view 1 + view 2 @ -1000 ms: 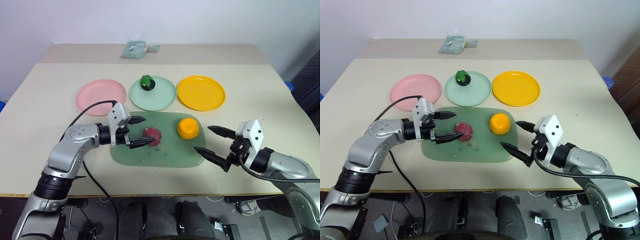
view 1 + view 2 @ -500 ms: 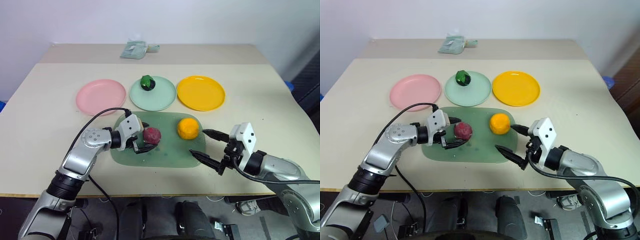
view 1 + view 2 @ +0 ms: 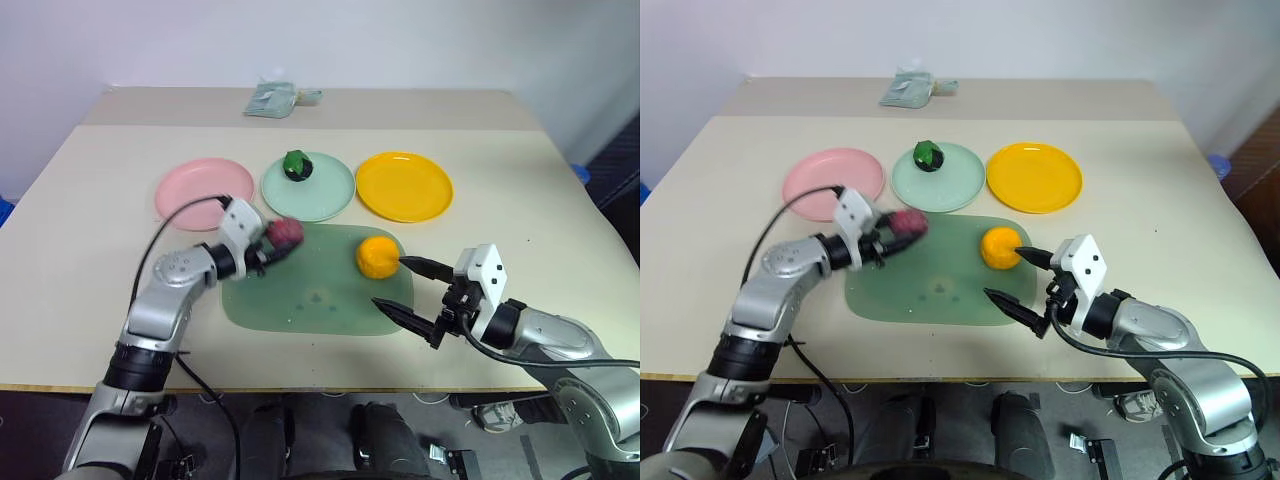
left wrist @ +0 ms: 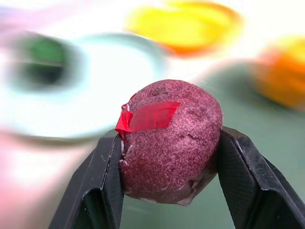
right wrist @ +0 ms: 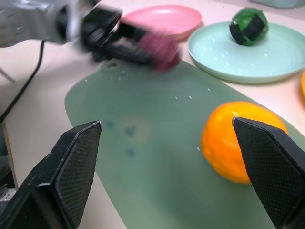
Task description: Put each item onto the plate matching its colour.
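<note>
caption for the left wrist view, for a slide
Left gripper clamps the dark red toy food.

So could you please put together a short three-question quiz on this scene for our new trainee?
1. True or false: the green item already sits on the mint green plate.
2. What does the left hand grip? A) orange item B) dark red item C) packet
3. Which surface does the orange item rest on?

Key: 1 true. 2 B, the dark red item. 3 the translucent green board, just beyond the far fingertip of the open right hand.
</note>
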You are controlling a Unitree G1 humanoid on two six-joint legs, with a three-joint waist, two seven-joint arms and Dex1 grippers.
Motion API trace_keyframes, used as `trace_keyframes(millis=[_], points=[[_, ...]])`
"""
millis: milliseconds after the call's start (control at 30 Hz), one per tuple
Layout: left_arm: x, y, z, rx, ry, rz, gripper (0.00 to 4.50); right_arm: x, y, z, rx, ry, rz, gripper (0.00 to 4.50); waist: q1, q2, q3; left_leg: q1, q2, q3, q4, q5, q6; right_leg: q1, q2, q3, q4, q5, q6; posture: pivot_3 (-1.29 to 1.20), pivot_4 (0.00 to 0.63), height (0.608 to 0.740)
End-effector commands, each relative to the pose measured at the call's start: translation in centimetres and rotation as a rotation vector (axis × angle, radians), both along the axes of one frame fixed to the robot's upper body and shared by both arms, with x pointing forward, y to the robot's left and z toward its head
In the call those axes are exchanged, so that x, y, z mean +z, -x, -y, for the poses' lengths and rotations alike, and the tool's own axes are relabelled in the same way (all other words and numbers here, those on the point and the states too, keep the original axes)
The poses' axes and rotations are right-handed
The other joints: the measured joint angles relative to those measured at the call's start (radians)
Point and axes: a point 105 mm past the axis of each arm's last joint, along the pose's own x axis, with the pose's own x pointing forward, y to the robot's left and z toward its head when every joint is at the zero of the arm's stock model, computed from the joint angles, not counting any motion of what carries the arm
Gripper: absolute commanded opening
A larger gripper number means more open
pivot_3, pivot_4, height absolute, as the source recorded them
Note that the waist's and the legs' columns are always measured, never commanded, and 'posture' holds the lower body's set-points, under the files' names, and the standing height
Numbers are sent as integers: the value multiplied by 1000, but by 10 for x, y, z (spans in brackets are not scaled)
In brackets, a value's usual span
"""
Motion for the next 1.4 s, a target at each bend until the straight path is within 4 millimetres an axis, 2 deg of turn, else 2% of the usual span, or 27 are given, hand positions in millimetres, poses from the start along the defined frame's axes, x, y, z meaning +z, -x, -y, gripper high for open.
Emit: trace_keyframes(millis=[33, 167, 267, 333, 400, 433, 833, 867, 933, 967, 1033, 1067, 1200, 1400], points=[[19, -25, -43, 298, -1, 67, 2116, 11, 0, -7, 21, -14, 49, 4500, -2, 0, 0, 0, 0, 0, 0, 0, 0, 0, 0, 0, 0, 0, 0, 0, 150, 733], [12, -45, -77, 537, -20, 18, 2116, 13, -2, -12, 35, -21, 56, 4500, -2, 0, 0, 0, 0, 0, 0, 0, 0, 0, 0, 0, 0, 0, 0, 0, 150, 733], [11, -51, -81, 564, 1, -6, 2116, 14, -3, -13, 37, -22, 59, 4500, -1, 0, 0, 0, 0, 0, 0, 0, 0, 0, 0, 0, 0, 0, 0, 0, 150, 733], [10, -52, -82, 567, 9, -15, 3127, 14, -4, -13, 35, -22, 61, 4500, 1, -1, 0, 0, 0, 1, 0, 0, 0, 0, 0, 0, 0, 0, 0, 0, 150, 733], [11, -52, -86, 583, 20, -12, 3862, 14, -3, -13, 30, -22, 61, 4500, 1, -1, 0, 0, 0, 1, 0, 0, 0, 0, 0, 0, 0, 0, 0, 0, 150, 733], [11, -51, -87, 588, 26, -11, 4446, 14, -3, -13, 28, -22, 61, 4500, 0, -1, 0, 0, 0, 1, 0, 0, 0, 0, 0, 0, 0, 0, 0, 0, 150, 733], [11, -51, -88, 591, 31, -10, 4446, 14, -3, -13, 26, -23, 60, 4500, -1, 0, 0, 0, 0, 1, 0, 0, 0, 0, 0, 0, 0, 0, 0, 0, 150, 733], [25, -40, -68, 424, 84, 55, 4446, 10, -15, -7, -39, 3, 64, 4500, -1, -1, 0, 0, 0, 1, 0, 0, 0, 0, 0, 0, 0, 0, 0, 0, 150, 733], [41, -12, -35, 151, 116, 137, 4446, 6, -32, 3, -127, 46, 74, 4500, -11, -1, 0, 0, 1, 2, 0, 0, 0, 0, 0, 0, 0, 0, 0, 0, 150, 733], [36, 7, -19, 4, 82, 133, 4446, 4, -38, 4, -153, 56, 79, 4500, -13, -1, 0, 0, 2, 2, 0, 0, -1, 0, -1, 0, 0, 0, 0, 0, 150, 733], [23, 27, -5, -131, 30, 95, 4446, 3, -42, 4, -170, 61, 83, 4500, -11, 0, 0, 0, 3, 3, -1, 0, -1, -1, -2, 1, 0, 0, 0, 0, 150, 733], [16, 38, -1, -193, -4, 77, 4446, 2, -45, 4, -181, 68, 86, 4500, -9, 0, 0, 0, 3, 3, -1, 0, -1, -1, -2, 1, 0, 0, 0, 0, 150, 733], [0, 58, 2, -284, -41, 2, 4446, -3, -51, -3, -178, 88, 87, 4500, -10, 1, -1, 1, 4, 3, -1, 1, -1, -1, 0, 1, 0, 0, -1, 0, 150, 733], [-3, 63, 3, -308, -53, -17, 4446, -4, -55, -10, -166, 79, 81, 4500, -3, 1, -1, 0, 2, 2, -1, 0, -1, -1, 0, 0, 0, 0, -1, 0, 150, 733]])
